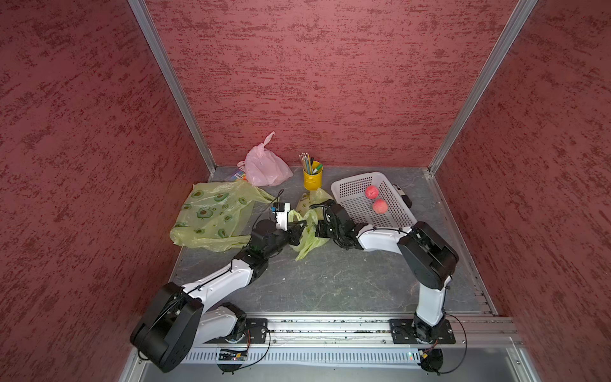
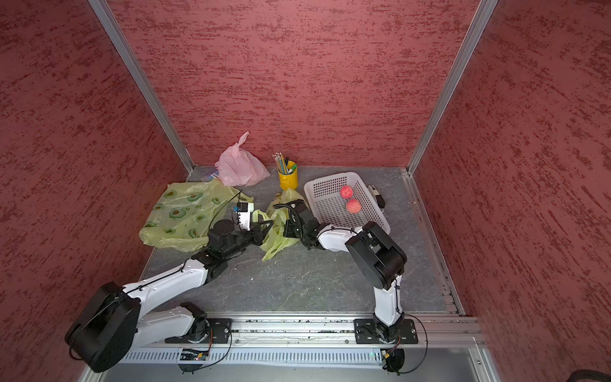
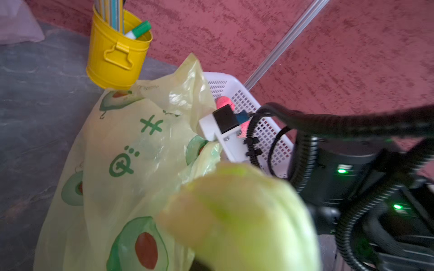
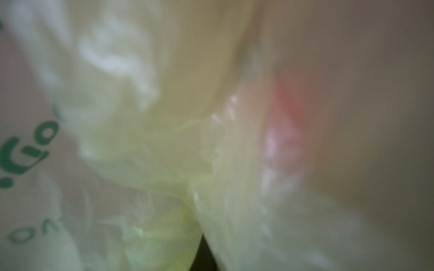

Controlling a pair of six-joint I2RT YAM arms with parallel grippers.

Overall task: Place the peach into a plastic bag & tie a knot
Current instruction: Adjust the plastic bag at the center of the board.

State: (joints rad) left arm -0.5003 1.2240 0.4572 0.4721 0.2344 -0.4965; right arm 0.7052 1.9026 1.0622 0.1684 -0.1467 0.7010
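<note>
Green bag at frame centre is pinched by L gripper, clenched on its left edge, & R gripper, clenched on right; peaches seen to the right.

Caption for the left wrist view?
Avocado-print bag fills the foreground, yellow pen bucket and white basket behind it.

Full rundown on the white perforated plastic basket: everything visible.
The white perforated plastic basket is rectangular, open-topped, its walls and floor pierced with small holes. It rests upright on the grey tabletop, right of the yellow metal bucket, turned askew to the table edge. Two pink-red peaches lie inside, near each other.
</note>
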